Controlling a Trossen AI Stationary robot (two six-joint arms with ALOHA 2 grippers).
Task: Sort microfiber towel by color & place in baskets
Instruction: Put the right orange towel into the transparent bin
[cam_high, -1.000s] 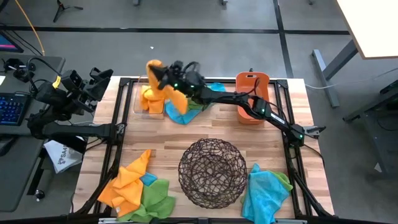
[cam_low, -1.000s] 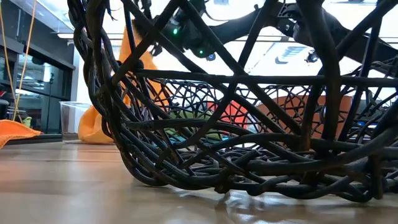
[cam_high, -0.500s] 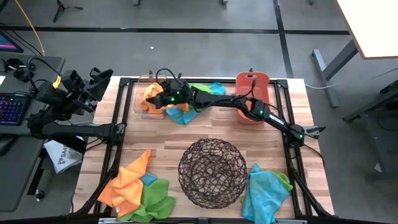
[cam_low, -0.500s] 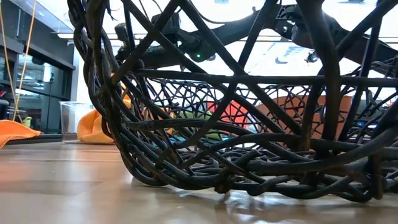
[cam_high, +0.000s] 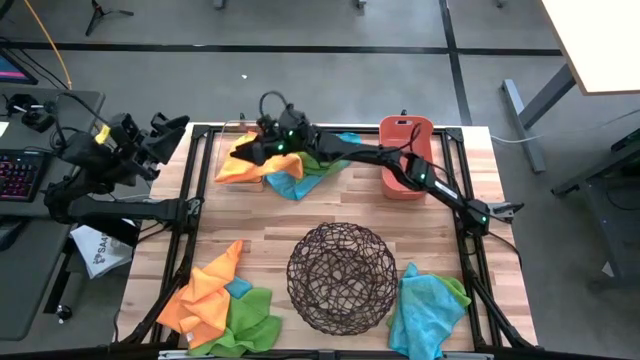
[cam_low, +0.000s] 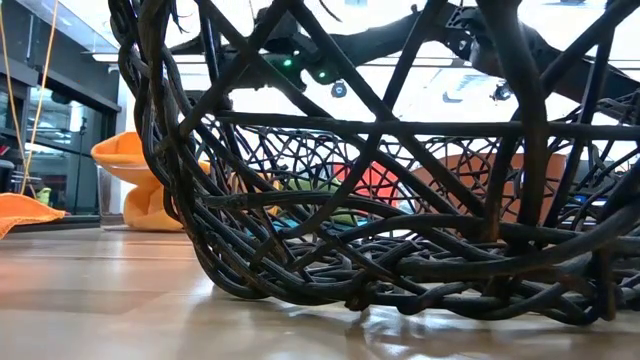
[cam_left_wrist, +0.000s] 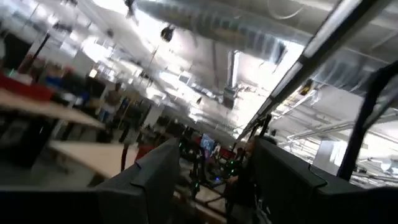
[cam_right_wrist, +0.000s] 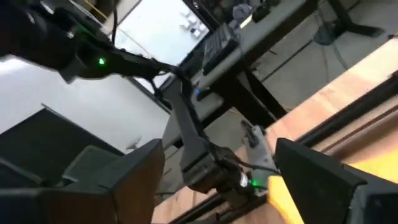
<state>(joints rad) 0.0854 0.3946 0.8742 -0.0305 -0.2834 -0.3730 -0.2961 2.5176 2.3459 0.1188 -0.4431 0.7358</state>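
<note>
I am reaching my right gripper (cam_high: 258, 150) across to the far-left corner of the table, over the clear bin (cam_high: 236, 160), because that bin is where the orange cloths are going. My fingers (cam_right_wrist: 314, 177) are standing wide apart with nothing between them. The orange towel (cam_high: 240, 158) is lying loose, draped over the bin's rim, with a blue towel (cam_high: 287, 185) and a green one (cam_high: 322, 160) just beside it on the wood. A second ago I was holding that orange towel high above the bin, hanging from my closed fingers; half a second ago I was lowering it; now it is out of my grip and spreading flatter.

My left gripper (cam_left_wrist: 208, 180) is waiting off the table's left edge, fingers apart and empty, unchanged. The mesh bowl (cam_high: 340, 277), the orange bin (cam_high: 404, 160) and the two near piles of towels (cam_high: 225, 298) are lying as before.
</note>
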